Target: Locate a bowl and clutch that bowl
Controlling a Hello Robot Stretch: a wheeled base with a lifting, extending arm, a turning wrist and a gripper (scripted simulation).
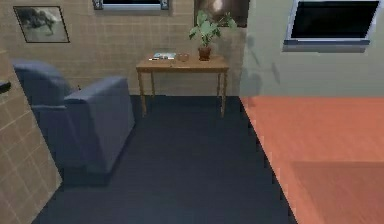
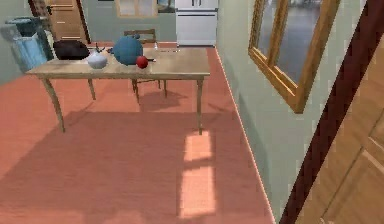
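Note:
In the arm side view a long wooden table (image 2: 170, 68) stands at the upper left. On its left half sits a small pale rounded thing (image 2: 97, 60) that may be a bowl. Beside it are a larger blue round thing (image 2: 127, 49), a small red thing (image 2: 142, 62) and a dark flat bag-like thing (image 2: 71, 49).
A chair (image 2: 146, 40) stands behind the long table, a white fridge (image 2: 197, 22) at the back wall, a window (image 2: 290, 45) and wooden door (image 2: 350, 170) on the right. In the forward view: blue armchair (image 1: 80, 120), small table (image 1: 182, 68) with potted plant (image 1: 206, 32), dark carpet, orange floor on the right.

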